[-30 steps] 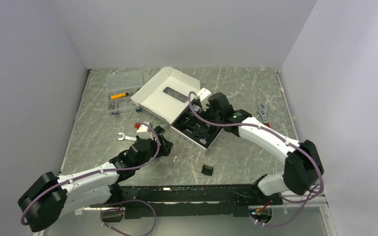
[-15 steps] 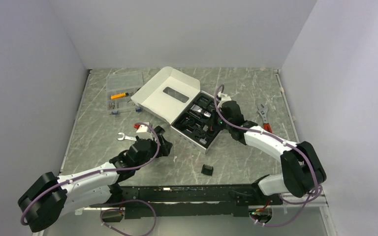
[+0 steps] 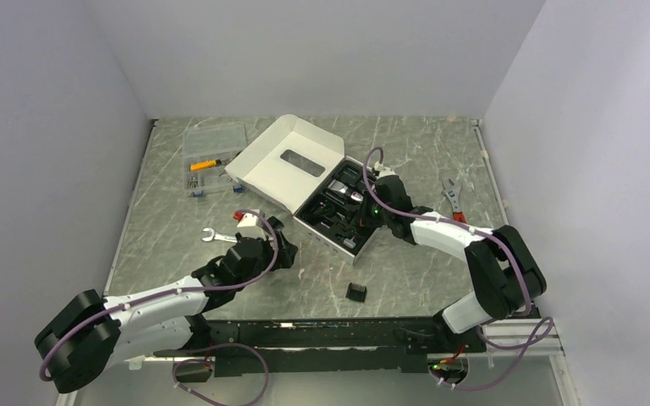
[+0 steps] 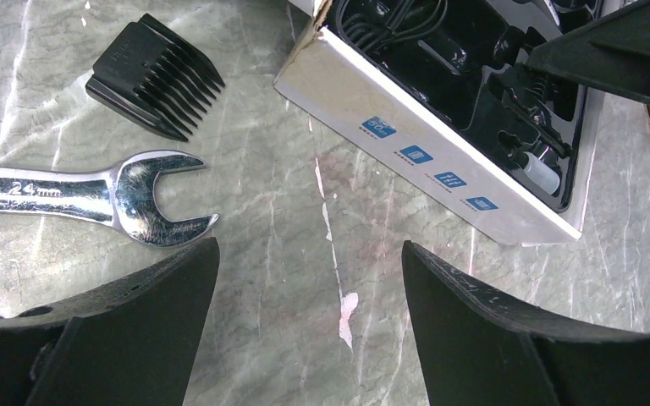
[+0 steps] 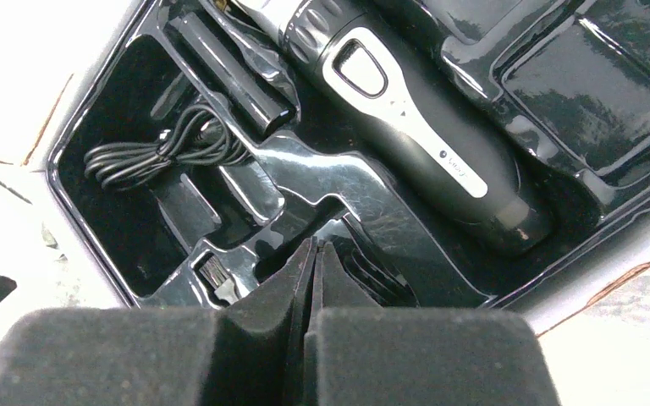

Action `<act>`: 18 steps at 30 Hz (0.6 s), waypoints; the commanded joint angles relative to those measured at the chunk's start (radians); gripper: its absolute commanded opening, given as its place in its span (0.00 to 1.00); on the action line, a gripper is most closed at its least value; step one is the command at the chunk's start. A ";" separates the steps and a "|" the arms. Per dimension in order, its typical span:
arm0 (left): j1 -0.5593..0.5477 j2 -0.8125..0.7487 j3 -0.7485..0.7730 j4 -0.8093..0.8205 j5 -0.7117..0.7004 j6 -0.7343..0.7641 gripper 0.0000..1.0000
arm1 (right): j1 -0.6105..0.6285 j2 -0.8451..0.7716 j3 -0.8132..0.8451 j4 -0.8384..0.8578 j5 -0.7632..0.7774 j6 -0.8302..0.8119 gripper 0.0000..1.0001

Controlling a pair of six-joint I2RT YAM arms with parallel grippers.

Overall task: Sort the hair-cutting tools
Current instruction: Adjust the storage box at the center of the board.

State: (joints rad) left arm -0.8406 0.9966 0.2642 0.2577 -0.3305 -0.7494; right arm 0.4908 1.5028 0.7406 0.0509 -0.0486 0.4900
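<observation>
The black-and-silver hair clipper (image 5: 423, 144) lies in the black tray of the open white box (image 3: 364, 243). My right gripper (image 5: 316, 250) hangs low over that tray, shut, with its fingers pressed together on nothing. A ribbed black comb attachment (image 5: 385, 275) sits in a slot just beside its tips. On the table, another comb attachment (image 4: 154, 76) lies ahead-left of my left gripper (image 4: 309, 254), which stands open over bare marble. A further comb attachment (image 3: 355, 292) lies near the front edge. In the top view my left gripper (image 3: 278, 245) is left of the box.
A silver open-end wrench (image 4: 93, 193) lies just left of my left fingers. A red-handled wrench (image 3: 453, 199) is right of the box. The box lid (image 3: 288, 161) lies open at the back. A clear plastic case (image 3: 214, 144) stands at back left. A coiled cable (image 5: 152, 156) fills one tray slot.
My right gripper has shut and dropped from above the box down to the tray's right side. The left arm has shifted only slightly and stays open.
</observation>
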 commanded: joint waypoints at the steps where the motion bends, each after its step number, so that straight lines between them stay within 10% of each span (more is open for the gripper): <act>1: -0.007 0.007 0.036 0.016 -0.019 -0.010 0.85 | -0.005 -0.036 -0.007 0.015 0.047 0.016 0.00; 9: -0.015 0.014 0.044 0.016 -0.024 -0.010 0.85 | -0.014 -0.234 -0.009 0.024 0.161 0.004 0.02; 15: -0.015 0.008 0.062 0.016 -0.040 0.013 0.85 | -0.126 -0.283 0.023 0.000 0.343 0.039 0.64; 18: -0.016 0.043 0.105 0.004 -0.036 0.027 0.86 | -0.215 -0.209 0.050 0.054 0.277 0.048 0.77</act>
State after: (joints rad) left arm -0.8516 1.0130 0.2916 0.2535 -0.3466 -0.7448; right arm 0.3634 1.2213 0.7425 0.0551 0.2016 0.5171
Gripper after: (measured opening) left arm 0.854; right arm 0.732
